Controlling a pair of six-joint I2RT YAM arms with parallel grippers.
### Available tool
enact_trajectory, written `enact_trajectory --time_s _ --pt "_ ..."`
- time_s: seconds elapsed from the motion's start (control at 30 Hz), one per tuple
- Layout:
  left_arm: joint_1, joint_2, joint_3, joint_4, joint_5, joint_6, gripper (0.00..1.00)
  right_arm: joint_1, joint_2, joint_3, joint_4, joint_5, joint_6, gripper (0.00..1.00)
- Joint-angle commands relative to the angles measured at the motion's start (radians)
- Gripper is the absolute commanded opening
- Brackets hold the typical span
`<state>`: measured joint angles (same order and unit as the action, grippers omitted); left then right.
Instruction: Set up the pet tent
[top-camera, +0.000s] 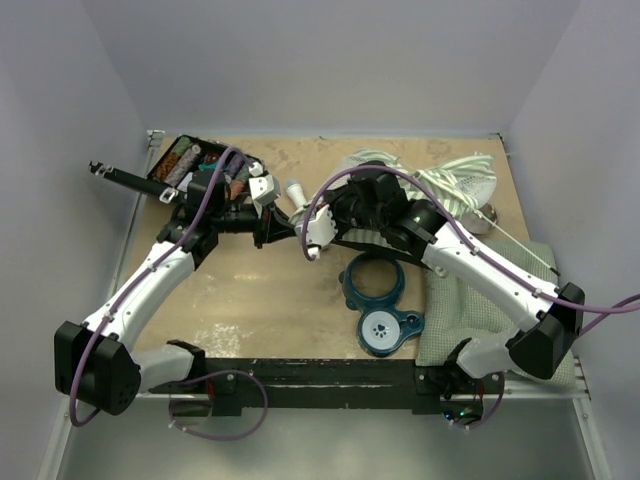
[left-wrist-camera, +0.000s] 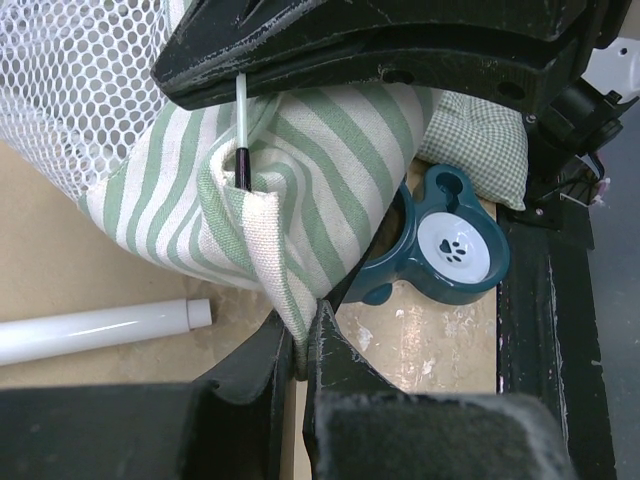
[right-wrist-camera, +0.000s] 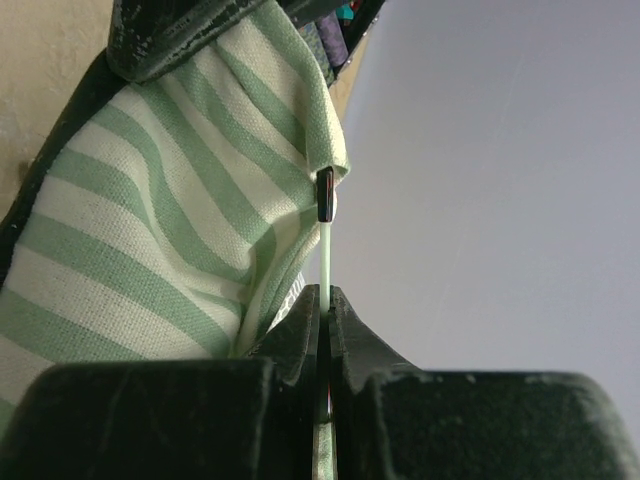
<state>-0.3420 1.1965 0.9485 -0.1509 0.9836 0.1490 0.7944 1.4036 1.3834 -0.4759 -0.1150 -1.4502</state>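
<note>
Clutter sat in a dark tray (top-camera: 190, 165) at the far left corner of the table (top-camera: 250, 300), well apart from the work. From the near left corner the left arm (top-camera: 150, 280) reached up the table and bent inward, wrist turned toward the middle. The left gripper (left-wrist-camera: 300, 335) was clamped on a fold of the pet tent (left-wrist-camera: 330, 170), at a hemmed corner of the green-and-white cloth. Just beside that fold a thick white tube (left-wrist-camera: 100, 330) lay on the table.

The tent sat toward the far edge, right of the middle, bunched and collapsed, with a mesh panel (left-wrist-camera: 70, 80) showing in the left wrist view. The cloth looked soft and light and would likely sag wherever it was not held (so a pinch at a seam or hem seemed the soundest hold). The thin white pole (right-wrist-camera: 325, 255) looked springy and slick, best taken close to its black tip to steer it. That tip stood at the mouth of a small pocket in the corner; whether it was fully seated I could not tell.

The right gripper (right-wrist-camera: 325, 300) was closed tight on the pole just short of the tip. The right arm (top-camera: 490, 270) stretched from the near right corner, forearm slanting in toward the middle to face the left one. Near the middle lay a teal bowl stand (left-wrist-camera: 455, 250), and along the right edge a green checked cushion (top-camera: 470, 300).
</note>
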Motion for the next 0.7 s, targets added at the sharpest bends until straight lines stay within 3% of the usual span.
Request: enact_trajectory --time_s 0.0,0.5,0.67 --pt "-0.014 0.002 0.055 0.034 0.012 -0.003 0.00 0.002 -0.012 0.020 -0.018 0.043 -0.042 0.00" --pt "-0.061 0.040 0.130 -0.108 -0.017 0.107 0.00 0.055 -0.009 0.014 -0.017 0.084 -0.102 0.00" --pt "-0.043 0.025 0.159 -0.190 0.016 0.153 0.24 0.057 -0.035 -0.020 -0.012 0.075 -0.125 0.00"
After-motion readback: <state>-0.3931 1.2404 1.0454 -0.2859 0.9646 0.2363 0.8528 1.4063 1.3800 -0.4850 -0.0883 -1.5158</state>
